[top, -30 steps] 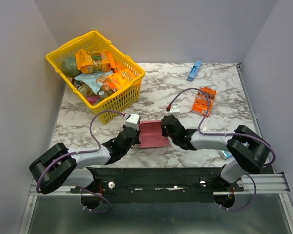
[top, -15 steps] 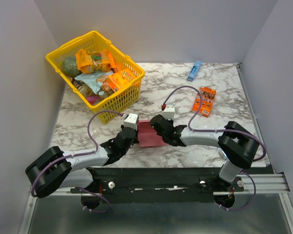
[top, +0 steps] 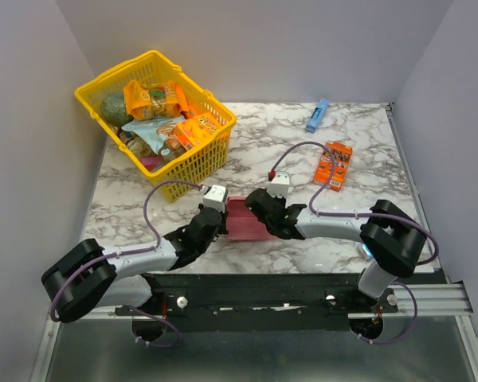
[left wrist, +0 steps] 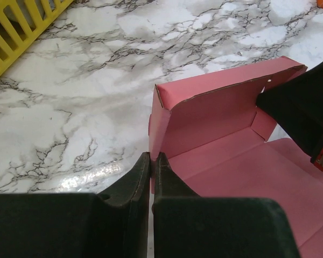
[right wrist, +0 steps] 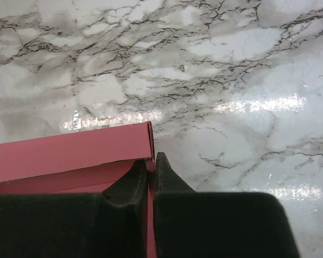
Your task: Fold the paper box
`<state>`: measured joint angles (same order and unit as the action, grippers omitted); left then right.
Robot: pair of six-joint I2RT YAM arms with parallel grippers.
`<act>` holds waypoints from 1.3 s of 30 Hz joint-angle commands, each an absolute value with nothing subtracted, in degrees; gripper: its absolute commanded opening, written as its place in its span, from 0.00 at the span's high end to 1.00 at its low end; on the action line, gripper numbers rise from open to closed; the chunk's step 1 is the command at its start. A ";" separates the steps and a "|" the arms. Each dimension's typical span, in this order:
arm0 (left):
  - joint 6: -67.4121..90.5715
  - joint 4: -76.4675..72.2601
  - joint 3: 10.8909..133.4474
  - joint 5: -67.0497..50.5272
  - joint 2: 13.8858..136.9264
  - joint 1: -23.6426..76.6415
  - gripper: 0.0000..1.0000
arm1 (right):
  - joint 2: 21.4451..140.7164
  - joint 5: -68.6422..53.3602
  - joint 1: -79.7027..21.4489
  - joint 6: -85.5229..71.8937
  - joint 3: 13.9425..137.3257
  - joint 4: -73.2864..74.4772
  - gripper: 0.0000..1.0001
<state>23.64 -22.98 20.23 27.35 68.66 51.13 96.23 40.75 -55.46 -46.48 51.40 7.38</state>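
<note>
The left gripper [left wrist: 152, 158] is pinching its two fingers almost together on the thin upright left wall of the paper box [left wrist: 215, 129], with only card between the pads. The right gripper [right wrist: 151, 159] is clamping the same way on the box's far right corner, where the raised far wall is ending in a sharp vertical edge.

The pink box is sitting partly folded between the two grippers, near the near edge of the marble table [top: 366, 127] and about midway left to right. Its floor is lying flat while its left and far walls are standing up.

Bare marble is stretching away on the far side of the box and to its right.

One yellow basket [top: 195, 163] full of packets is standing at the far left. One orange snack box [top: 333, 165] is lying to the right, well apart from the pink box. One slim blue box [top: 317, 115] is lying near the far edge.
</note>
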 commanded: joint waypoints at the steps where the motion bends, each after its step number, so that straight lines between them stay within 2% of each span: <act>1: 22.50 -19.34 21.88 32.87 70.39 50.19 1.00 | 92.30 47.57 -52.56 -44.04 46.33 16.11 0.74; 4: 22.59 -18.11 23.46 31.73 72.77 50.10 1.00 | 86.59 43.18 -52.65 -42.55 43.43 12.76 0.52; 7: 22.15 -17.05 25.22 30.24 75.14 49.83 1.00 | 81.40 36.77 -53.61 -36.84 40.88 7.50 0.37; 10: 21.97 -16.26 26.45 29.18 76.73 49.75 1.00 | 77.44 31.48 -55.54 -32.00 39.47 5.19 0.31; 16: 20.92 -14.16 28.39 26.55 78.39 49.48 1.00 | 70.16 19.63 -57.92 -23.91 37.36 3.87 0.24; 22: 15.74 -16.25 27.78 19.96 77.79 49.57 1.00 | 65.21 19.50 -58.10 -21.72 38.05 8.50 0.24; 28: 11.08 -16.35 28.39 5.90 77.08 49.48 1.00 | 68.55 20.48 -58.09 -16.53 42.80 11.95 0.32; 39: 12.13 -11.08 31.20 3.25 77.43 49.48 1.00 | 73.47 16.53 -58.01 -11.34 43.86 9.67 0.40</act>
<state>12.84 -13.56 29.04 5.82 77.91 49.56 72.71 19.55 -57.82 -14.02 42.70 9.96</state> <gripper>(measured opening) 0.107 0.611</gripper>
